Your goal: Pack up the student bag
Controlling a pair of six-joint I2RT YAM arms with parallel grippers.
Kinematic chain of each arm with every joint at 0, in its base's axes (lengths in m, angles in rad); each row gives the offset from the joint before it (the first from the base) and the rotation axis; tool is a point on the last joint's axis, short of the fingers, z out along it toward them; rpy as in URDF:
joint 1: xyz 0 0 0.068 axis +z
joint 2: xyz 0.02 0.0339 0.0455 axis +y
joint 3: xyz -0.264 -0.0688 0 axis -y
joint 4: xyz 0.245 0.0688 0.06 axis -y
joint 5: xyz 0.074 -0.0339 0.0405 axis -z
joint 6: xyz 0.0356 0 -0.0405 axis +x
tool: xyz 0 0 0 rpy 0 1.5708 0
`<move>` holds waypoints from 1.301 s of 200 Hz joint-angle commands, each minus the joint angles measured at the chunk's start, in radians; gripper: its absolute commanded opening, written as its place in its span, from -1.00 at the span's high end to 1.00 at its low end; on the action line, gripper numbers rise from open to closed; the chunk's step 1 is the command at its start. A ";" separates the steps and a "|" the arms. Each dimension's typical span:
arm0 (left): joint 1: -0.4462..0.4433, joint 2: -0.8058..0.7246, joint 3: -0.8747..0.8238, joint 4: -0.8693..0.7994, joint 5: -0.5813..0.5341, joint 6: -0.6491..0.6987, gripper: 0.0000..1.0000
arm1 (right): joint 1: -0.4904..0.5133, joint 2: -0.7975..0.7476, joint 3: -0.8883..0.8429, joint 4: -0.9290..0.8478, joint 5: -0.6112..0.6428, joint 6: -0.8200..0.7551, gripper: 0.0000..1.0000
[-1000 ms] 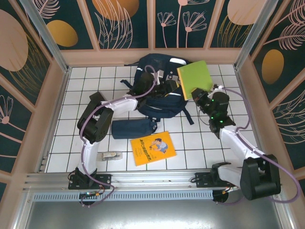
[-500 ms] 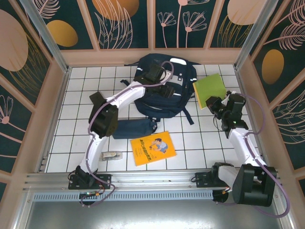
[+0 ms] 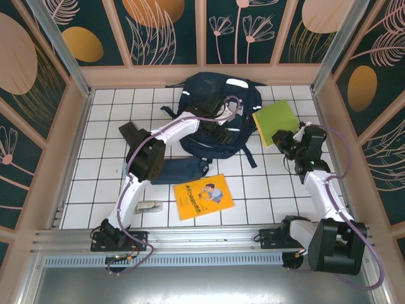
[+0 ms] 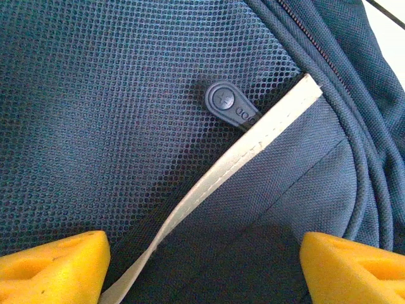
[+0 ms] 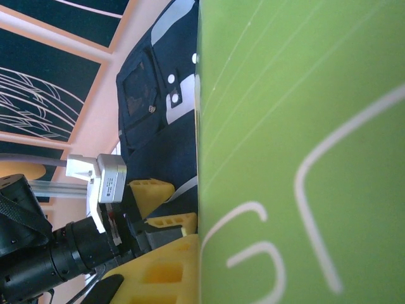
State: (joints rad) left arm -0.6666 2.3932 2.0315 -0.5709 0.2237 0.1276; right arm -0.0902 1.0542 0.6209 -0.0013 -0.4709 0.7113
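Observation:
The student bag [image 3: 215, 95] lies flat at the back of the tiled floor, navy with white reflective stripes. My left gripper [image 3: 221, 125] hangs over its front, open, and its yellow fingertips [image 4: 54, 266] straddle dark fabric with nothing between them. Just ahead of them are blue mesh, a white stripe [image 4: 253, 142] and a round zipper pull [image 4: 231, 104]. My right gripper [image 3: 283, 138] is shut on a green book [image 3: 275, 119], held on edge to the right of the bag. The green book [image 5: 304, 152] hides one right finger, and the bag [image 5: 158, 95] and left gripper [image 5: 155, 202] lie beyond it.
A navy pencil pouch [image 3: 177, 170] lies in front of the bag under the left arm. An orange book [image 3: 202, 196] sits near the front centre, and a small pale packet [image 3: 147, 206] to its left. Dark, pink-framed walls close in the floor on three sides.
My left gripper has come down over the bag's front, with its jaws standing wider. My right gripper has carried the green book rightward off the bag.

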 commanded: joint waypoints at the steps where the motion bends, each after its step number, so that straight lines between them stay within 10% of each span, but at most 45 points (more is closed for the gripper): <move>1: -0.010 -0.073 -0.054 -0.110 0.135 0.007 -0.62 | -0.007 -0.030 -0.010 0.026 -0.015 -0.031 1.00; 59: -0.017 -0.107 -0.061 -0.108 0.153 -0.001 -0.62 | -0.007 -0.026 -0.028 0.045 -0.031 -0.016 1.00; 147: -0.042 0.041 -0.119 -0.071 -0.127 0.025 -0.60 | -0.009 -0.033 -0.025 0.034 -0.026 -0.025 1.00; 161: -0.043 0.055 -0.096 -0.046 -0.144 0.020 -0.44 | -0.009 -0.039 -0.021 0.030 -0.028 -0.026 1.00; 200: -0.044 0.064 0.041 -0.021 -0.031 -0.053 0.99 | -0.017 -0.063 0.004 -0.017 -0.025 -0.051 1.00; 260: -0.031 -0.004 0.304 -0.020 0.117 -0.331 1.00 | -0.081 -0.135 0.098 -0.209 0.062 -0.121 1.00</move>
State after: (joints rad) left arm -0.7136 2.4260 2.2078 -0.5983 0.2657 -0.0219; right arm -0.1371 0.9642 0.6365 -0.1413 -0.4610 0.6594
